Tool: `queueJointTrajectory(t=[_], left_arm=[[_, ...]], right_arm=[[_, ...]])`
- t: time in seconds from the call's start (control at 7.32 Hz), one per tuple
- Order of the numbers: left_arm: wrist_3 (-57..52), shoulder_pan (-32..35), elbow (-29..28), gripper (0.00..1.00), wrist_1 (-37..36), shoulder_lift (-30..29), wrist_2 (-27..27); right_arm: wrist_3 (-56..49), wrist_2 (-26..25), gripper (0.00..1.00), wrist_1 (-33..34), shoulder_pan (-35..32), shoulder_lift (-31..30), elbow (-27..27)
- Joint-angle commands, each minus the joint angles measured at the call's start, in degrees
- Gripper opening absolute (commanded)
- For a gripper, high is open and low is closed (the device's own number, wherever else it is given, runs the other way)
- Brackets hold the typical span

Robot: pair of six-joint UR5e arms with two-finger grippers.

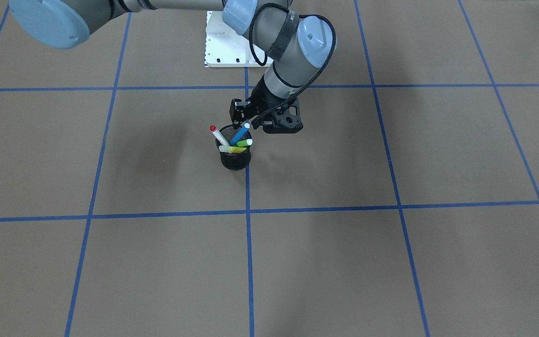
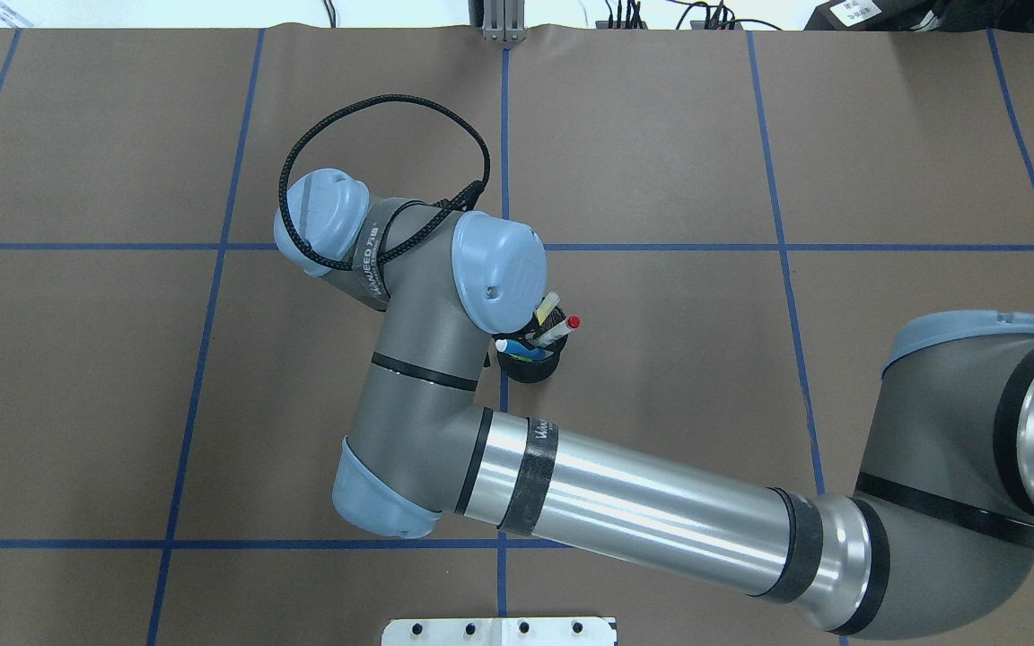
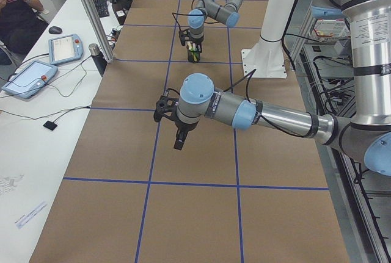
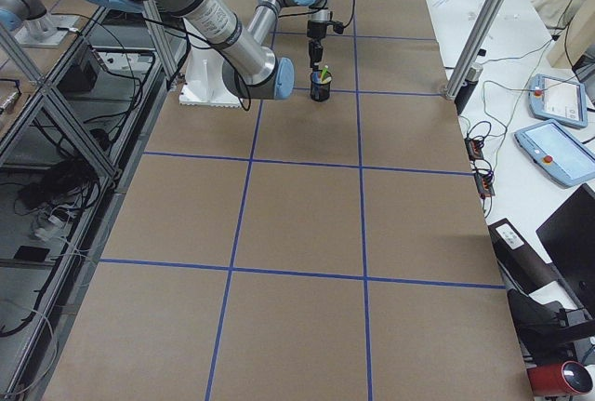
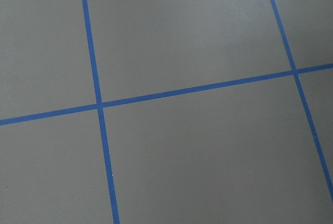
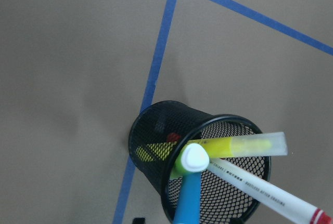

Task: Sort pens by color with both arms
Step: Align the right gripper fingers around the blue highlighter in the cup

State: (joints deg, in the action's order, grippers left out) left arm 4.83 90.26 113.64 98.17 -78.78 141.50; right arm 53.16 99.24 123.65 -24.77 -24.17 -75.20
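Note:
A black mesh cup (image 1: 235, 161) stands on a blue tape line near the table's middle. It holds four pens: a blue pen (image 1: 240, 134), a white pen with a red cap (image 1: 218, 135), a light green pen (image 1: 245, 142) and a yellow pen (image 1: 233, 150). My right gripper (image 1: 251, 120) hangs just above and behind the cup, over the blue pen's top end (image 6: 188, 198). It looks open and holds nothing. My left gripper (image 3: 178, 143) points down over bare table far from the cup. It is open.
The white base pedestal (image 1: 225, 42) stands behind the cup. Blue tape lines (image 5: 99, 104) divide the brown table into squares. My right arm's long forearm (image 2: 643, 511) crosses over the table near the pedestal. A side bench (image 3: 36, 74) holds tablets and cables.

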Motion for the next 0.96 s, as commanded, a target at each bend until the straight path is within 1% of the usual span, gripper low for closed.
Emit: queueJointTrajectory(t=[0.0,0.27,0.55,0.82], left_arm=[[0.0,0.0,0.0,1.00,0.0,0.0,0.0],[0.0,0.0,0.1,1.00,0.0,-0.1,0.0],[0.0,0.0,0.1,1.00,0.0,-0.1,0.0],[0.0,0.0,0.0,1.00,0.0,-0.1,0.0]], right_arm=[[-0.3,-0.1,0.54,-0.1,-0.1,-0.2,0.1],[-0.2,0.0,0.54,0.0,0.0,-1.2,0.0],[-0.2,0.1,0.47,0.0,0.0,-0.8,-0.3],[-0.2,-0.1,0.47,-0.1,-0.1,-0.4,-0.5]])
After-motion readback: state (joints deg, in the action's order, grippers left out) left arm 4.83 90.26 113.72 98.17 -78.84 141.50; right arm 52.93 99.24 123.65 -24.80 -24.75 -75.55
